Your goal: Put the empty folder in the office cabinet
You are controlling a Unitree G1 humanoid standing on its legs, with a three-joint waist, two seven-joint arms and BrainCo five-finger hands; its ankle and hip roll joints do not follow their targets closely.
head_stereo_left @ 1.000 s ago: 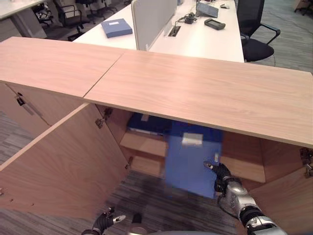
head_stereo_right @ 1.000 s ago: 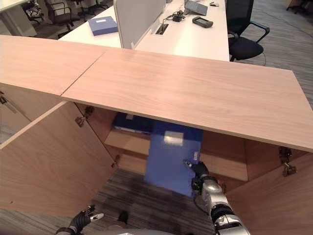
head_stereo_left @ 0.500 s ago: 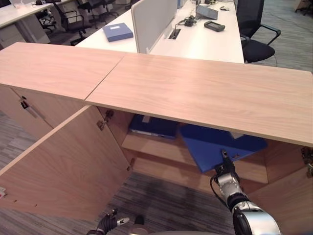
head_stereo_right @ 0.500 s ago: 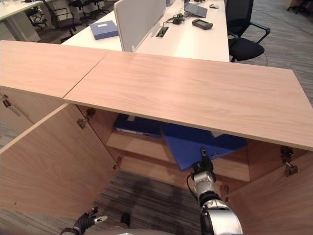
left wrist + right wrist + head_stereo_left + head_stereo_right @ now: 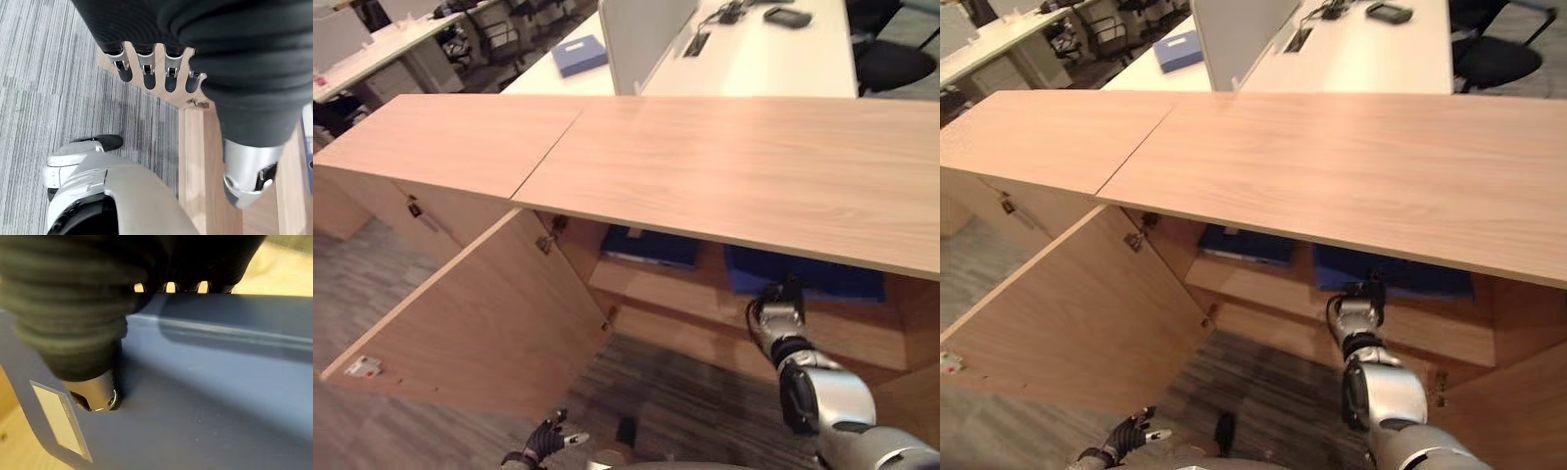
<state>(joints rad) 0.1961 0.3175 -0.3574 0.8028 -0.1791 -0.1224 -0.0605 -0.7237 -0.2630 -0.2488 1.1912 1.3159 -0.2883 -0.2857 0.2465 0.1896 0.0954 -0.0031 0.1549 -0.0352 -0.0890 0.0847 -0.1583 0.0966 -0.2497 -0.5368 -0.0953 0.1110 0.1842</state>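
The flat blue folder (image 5: 803, 276) is held over the wood-grain cabinet (image 5: 724, 166) shelf at lower right, right hand (image 5: 781, 311) gripping it, thumb down. The left hand (image 5: 146, 68) hangs with fingers straight over grey striped carpet (image 5: 44, 98).

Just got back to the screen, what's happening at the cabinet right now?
The right hand is at the open cabinet, gripping a blue folder that it is moving onto the shelf inside. A second blue folder lies further left on the same shelf. The wrist view shows the thumb on the folder's cover; the fingers reach behind its edge. The left hand hangs low near the floor, fingers straight, holding nothing. The door stands open.
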